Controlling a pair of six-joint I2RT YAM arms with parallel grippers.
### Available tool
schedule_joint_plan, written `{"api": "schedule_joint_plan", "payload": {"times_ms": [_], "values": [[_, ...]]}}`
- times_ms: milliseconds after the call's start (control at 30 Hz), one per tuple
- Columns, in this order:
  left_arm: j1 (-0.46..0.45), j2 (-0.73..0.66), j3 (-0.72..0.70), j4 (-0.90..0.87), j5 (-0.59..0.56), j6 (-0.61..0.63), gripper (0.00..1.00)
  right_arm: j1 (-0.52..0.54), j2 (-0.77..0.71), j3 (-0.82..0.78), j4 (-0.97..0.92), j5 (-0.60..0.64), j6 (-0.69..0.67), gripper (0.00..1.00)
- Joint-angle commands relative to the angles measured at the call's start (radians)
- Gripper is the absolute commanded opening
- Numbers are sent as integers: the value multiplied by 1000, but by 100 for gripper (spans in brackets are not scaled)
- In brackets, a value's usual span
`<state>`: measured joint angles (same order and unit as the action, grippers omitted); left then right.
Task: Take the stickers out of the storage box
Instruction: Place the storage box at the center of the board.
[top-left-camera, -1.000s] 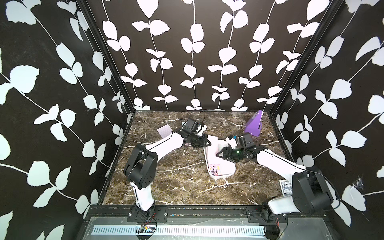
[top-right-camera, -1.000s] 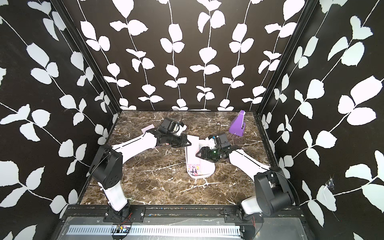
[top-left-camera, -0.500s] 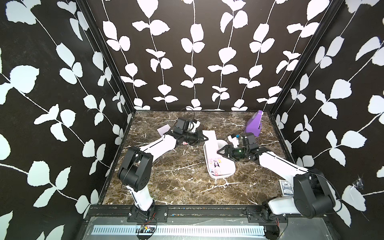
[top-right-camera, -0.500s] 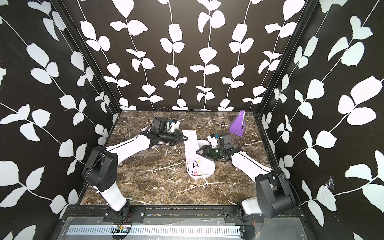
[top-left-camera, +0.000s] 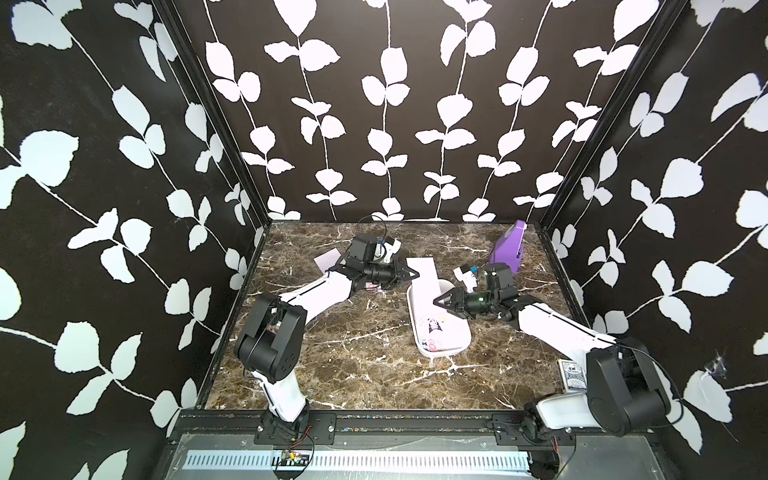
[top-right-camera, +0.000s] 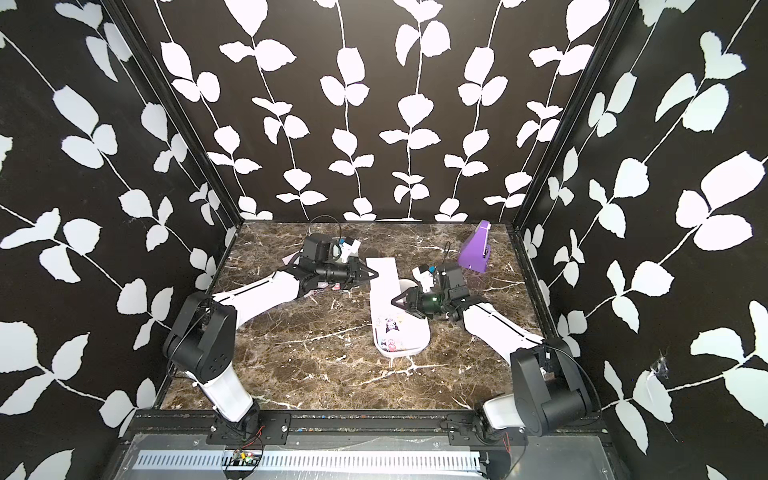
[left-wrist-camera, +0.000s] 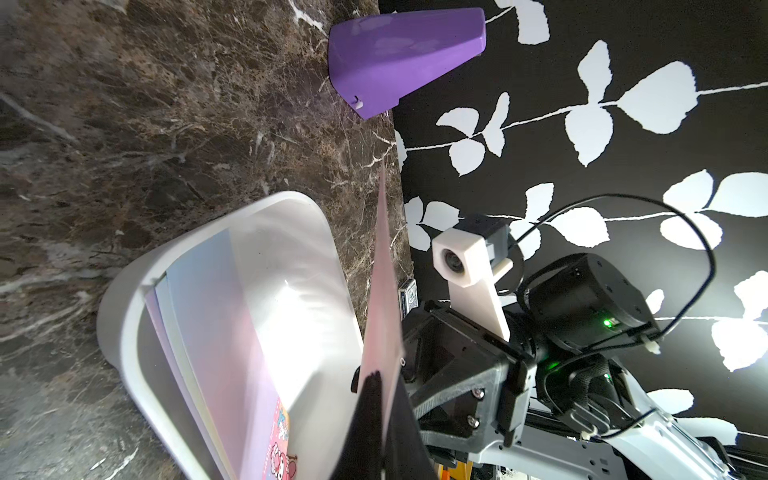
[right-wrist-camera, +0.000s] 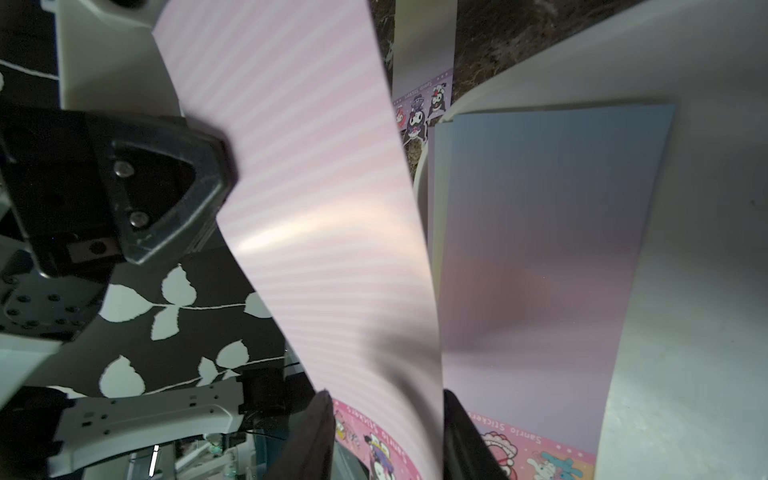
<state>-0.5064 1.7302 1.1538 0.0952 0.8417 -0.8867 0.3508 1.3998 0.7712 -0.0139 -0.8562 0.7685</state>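
The left hand (top-left-camera: 415, 274) is clenched on the edge of a pink striped sheet (top-left-camera: 424, 270). In the left wrist view that sheet (left-wrist-camera: 382, 270) shows edge-on, pinched between the dark fingers (left-wrist-camera: 370, 415). Its lower end hangs above the storage box (top-left-camera: 465, 338), and the rest curves up and out over the far rim.

The right hand (top-left-camera: 435, 300) reaches in from the opposite side, low over the box, its tip pointing at the same sheet. In the right wrist view its two fingers (right-wrist-camera: 316, 436) stand on either side of the striped sheet (right-wrist-camera: 324, 187) with a gap between them. They are not gripping it yet.

The storage box lies near the middle of the tabletop (top-left-camera: 353, 353), long side running front to back. The other stickers (top-left-camera: 434, 328) lie flat inside it, with their cartoon characters at the front end. The top one (right-wrist-camera: 540, 228) is lilac fading to grey-blue. Another character sheet (right-wrist-camera: 419, 108) lies on the tabletop just outside the box.

A purple wedge (top-left-camera: 509, 253) stands by the far right corner. A blue-patterned card box (top-left-camera: 572, 374) lies at the right edge, beside the right arm's base.
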Motion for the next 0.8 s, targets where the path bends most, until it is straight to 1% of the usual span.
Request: {"api": "schedule_joint_plan", "payload": {"times_ms": [0,67,167,267,433,667,733,767], "values": [[6,-15,-14,3,6,12,0,0,-25,-19,56,-49,11,23],[8,-16,-14,-16,-1,24,1,0,-31,-19,54,-51,9,18],[9,-17,-17,-30,-6,34,1,0,-36,-18,43,-52,6,8],[12,-17,-18,-42,-11,43,5,0,-37,-18,37,-53,5,0],[18,-22,-17,-69,-19,60,12,0,-35,-15,34,-52,1,0],[26,-31,-10,-98,-28,79,16,0,-30,-3,21,-51,-4,0],[29,-33,-5,-107,-27,85,20,1,-30,2,14,-52,-8,0],[31,-33,-6,-114,-29,88,24,0,-30,3,14,-52,-6,0]]}}
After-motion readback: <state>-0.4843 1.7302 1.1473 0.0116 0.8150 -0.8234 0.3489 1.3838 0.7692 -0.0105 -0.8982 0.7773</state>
